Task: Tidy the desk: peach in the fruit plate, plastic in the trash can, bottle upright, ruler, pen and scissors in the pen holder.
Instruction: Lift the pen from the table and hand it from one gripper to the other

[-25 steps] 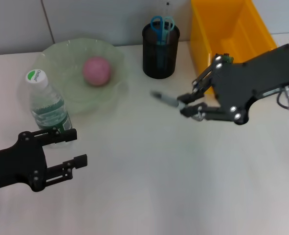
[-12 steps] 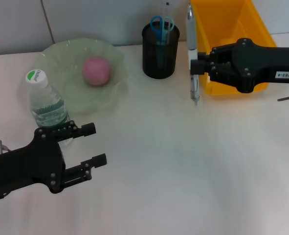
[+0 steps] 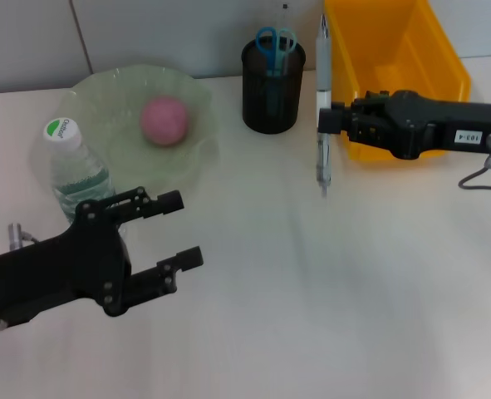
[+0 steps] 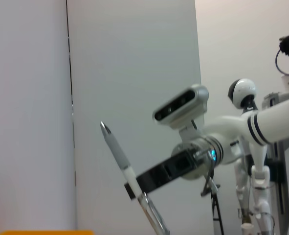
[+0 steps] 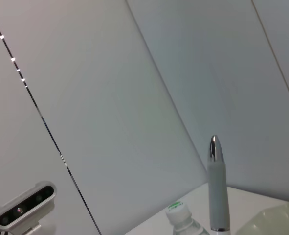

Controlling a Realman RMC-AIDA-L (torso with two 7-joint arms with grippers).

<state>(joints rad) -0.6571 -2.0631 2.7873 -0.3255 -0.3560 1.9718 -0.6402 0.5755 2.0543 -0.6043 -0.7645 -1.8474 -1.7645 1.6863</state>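
The right claw (image 3: pixel 326 121) is pinching the pen (image 3: pixel 321 100) near its middle and holds it upright, with the tip pointing up, above the counter (image 3: pixel 311 291). The pen hangs between the pen holder (image 3: pixel 272 87) and the trash can (image 3: pixel 392 66), just beside the yellow wall and not yet over the black mesh cup. In the right wrist view the grey upper part of the pen (image 5: pixel 216 186) rises with its silver end on top, and the bottle cap shows behind it.

The blue scissors (image 3: pixel 276 43) stand already in the pen holder. Left of the holder, the peach (image 3: pixel 164 120) lies in the fruit plate (image 3: pixel 112 100). The bottle (image 3: pixel 77 170) stands upright near the plate's left rim.

The left claw (image 3: pixel 179 229) hovers high over the counter near the front, just beside the bottle, and its two fingers are spread apart with nothing between them. The left wrist view shows the right arm holding the pen (image 4: pixel 129 176) from far.
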